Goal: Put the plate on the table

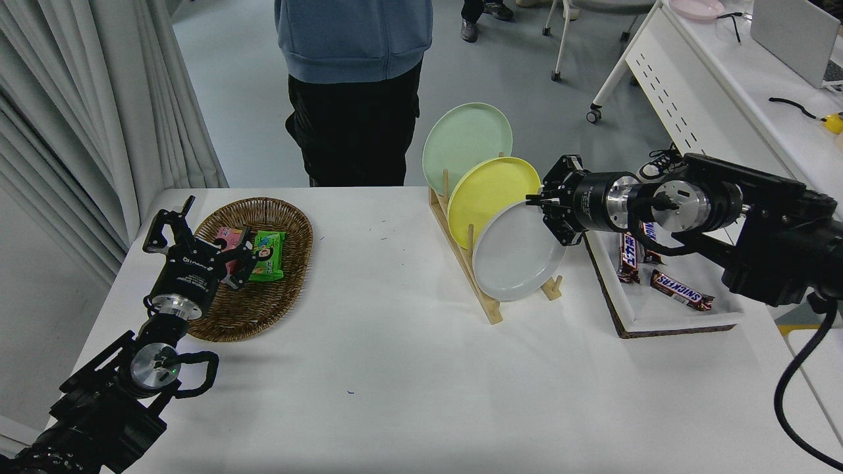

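Observation:
The light grey plate (517,253) stands on edge in the front slot of a wooden rack (469,263), on the white table (395,368). A yellow plate (490,187) and a pale green plate (464,141) stand behind it in the same rack. My right gripper (545,214) comes in from the right and is at the grey plate's upper right rim, closed, with its jaws on either side of the rim. My left gripper (205,238) is parked at the lower left, open, over the basket's left edge.
A wicker basket (290,263) with snack packets sits at the left. A white tray (658,322) with chocolate bars sits right of the rack, under my right arm. A person (355,85) stands at the far side. A white desk (724,85) is at the top right.

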Controlling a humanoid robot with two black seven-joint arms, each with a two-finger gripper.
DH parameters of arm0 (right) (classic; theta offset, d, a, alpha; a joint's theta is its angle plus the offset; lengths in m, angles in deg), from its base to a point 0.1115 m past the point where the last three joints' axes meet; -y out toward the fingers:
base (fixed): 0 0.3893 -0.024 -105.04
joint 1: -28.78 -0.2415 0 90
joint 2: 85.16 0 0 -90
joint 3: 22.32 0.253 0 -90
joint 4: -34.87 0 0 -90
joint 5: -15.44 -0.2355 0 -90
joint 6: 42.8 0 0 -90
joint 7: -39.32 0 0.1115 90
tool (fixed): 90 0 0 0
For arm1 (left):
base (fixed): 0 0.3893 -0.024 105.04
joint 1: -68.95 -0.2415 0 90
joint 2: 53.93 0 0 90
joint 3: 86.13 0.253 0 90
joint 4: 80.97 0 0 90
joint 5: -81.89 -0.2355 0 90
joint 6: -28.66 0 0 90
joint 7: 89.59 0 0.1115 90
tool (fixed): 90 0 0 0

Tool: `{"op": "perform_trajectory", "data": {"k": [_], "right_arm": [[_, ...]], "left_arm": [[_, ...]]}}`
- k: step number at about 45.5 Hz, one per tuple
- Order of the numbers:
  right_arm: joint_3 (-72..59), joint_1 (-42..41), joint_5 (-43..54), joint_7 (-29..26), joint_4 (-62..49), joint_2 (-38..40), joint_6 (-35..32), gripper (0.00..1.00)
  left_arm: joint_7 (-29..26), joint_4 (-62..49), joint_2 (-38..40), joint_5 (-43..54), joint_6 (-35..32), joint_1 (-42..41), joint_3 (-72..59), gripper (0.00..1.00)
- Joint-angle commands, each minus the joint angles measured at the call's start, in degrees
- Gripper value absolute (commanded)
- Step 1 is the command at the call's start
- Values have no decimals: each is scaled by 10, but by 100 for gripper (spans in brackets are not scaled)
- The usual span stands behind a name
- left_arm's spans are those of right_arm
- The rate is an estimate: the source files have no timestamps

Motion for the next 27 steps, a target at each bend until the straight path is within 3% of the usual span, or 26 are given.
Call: {"op": "perform_trajectory", "data": {"k": [1,13,27], "right_arm": [[54,-17,-6,-41,37,30,-1,0],[85,-53,-60,-70,61,54,12,0],[87,-111,-119,-98,88,70,75,0]], "left_arm": [[0,-1,0,0,0,0,0,100],[0,-1,0,0,0,0,0,100],[0,0,0,0,0,0,0,100]]}}
